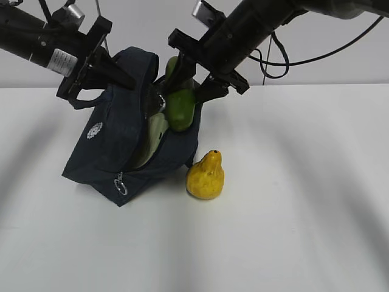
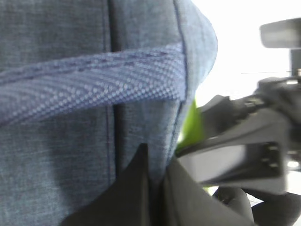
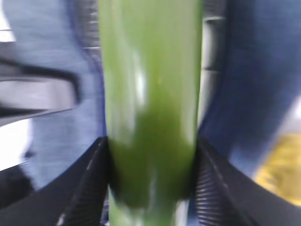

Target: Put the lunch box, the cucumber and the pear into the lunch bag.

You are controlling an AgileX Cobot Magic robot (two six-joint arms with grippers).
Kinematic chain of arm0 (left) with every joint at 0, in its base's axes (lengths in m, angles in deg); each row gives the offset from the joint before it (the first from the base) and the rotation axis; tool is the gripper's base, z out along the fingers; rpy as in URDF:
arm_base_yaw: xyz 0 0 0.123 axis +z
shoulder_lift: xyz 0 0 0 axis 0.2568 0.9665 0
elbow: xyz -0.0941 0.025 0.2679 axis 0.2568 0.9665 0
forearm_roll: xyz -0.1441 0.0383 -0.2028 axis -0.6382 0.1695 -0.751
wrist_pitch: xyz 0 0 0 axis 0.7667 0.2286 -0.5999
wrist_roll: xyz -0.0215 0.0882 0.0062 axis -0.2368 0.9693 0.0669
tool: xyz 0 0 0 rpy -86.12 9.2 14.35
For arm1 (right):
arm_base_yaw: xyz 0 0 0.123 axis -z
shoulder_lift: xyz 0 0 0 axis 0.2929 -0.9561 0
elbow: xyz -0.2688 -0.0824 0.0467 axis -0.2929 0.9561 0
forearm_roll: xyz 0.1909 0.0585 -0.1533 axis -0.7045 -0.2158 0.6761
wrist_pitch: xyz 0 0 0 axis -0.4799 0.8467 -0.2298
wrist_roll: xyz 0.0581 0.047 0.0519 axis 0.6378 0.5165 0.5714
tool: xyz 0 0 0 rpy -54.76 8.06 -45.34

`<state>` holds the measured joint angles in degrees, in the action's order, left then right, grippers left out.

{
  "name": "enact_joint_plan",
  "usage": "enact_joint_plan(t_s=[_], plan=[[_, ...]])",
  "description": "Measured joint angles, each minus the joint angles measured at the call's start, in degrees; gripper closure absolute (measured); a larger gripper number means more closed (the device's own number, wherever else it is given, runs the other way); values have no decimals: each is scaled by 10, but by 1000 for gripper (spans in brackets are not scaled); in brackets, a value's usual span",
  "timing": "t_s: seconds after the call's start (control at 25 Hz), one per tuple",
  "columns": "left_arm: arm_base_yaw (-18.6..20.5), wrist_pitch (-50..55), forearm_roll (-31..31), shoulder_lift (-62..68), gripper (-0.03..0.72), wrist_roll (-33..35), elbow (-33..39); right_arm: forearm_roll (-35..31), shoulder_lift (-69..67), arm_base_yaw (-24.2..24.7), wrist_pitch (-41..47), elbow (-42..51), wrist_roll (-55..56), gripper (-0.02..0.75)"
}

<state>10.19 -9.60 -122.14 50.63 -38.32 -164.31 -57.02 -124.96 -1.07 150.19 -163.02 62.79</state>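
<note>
Exterior view: the lunch bag (image 1: pixel 121 152) sits on the white table (image 1: pixel 304 213), its mouth open toward the right, with the pale lid of the lunch box (image 1: pixel 153 137) showing inside. The left gripper (image 1: pixel 124 78) pinches the bag's upper edge and holds it raised. The right gripper (image 1: pixel 193 84) clamps the cucumber (image 1: pixel 180 108) at the bag's mouth, the cucumber's lower end hanging below the fingers and just over the lunch box. The pear (image 1: pixel 205 176) stands upright on the table just beside the bag's lower right corner, well below the right gripper.

Left wrist view: the left gripper's dark fingers (image 2: pixel 136 188) are closed on the bag's navy fabric (image 2: pixel 56 155), below a woven handle strap (image 2: pixel 94 80).

Right wrist view: the cucumber (image 3: pixel 150 103) fills the gap between the two ribbed fingers (image 3: pixel 87 183), which press against both its sides; blue fabric lies behind, and the blurred pear (image 3: pixel 282 169) shows at lower right
</note>
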Motion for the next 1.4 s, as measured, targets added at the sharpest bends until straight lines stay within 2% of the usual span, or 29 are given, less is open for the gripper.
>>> enact_joint_plan(t_s=[0.08, 0.28, 0.56, 0.68, 0.8, 0.84, 0.96, 1.16, 1.4], plan=[[0, -1, -1, 0, 688, 0, 0, -6, -6, 0, 0, 0, 2, 360], [0, -1, -1, -1, 688, 0, 0, -104, -40, -2, 0, 0, -15, 360], [0, -1, 0, -4, 688, 0, 0, -189, -79, -8, -4, 0, -46, 356], [0, -1, 2, -5, 688, 1, 0, -204, -90, -13, -6, 0, -58, 286], [0, 0, 2, -5, 688, 1, 0, -204, -93, -13, -6, 0, -65, 134], [0, 1, 2, -5, 688, 1, 0, -204, -93, -13, -6, 0, -67, 111], [0, 2, 2, -5, 688, 1, 0, -203, -93, -13, -6, 0, -80, 116], [0, 3, 2, -5, 688, 1, 0, -124, -47, -12, -6, 0, -86, 209], [0, 3, 15, -5, 688, 2, 0, 54, 41, -12, -3, 9, -62, 229]])
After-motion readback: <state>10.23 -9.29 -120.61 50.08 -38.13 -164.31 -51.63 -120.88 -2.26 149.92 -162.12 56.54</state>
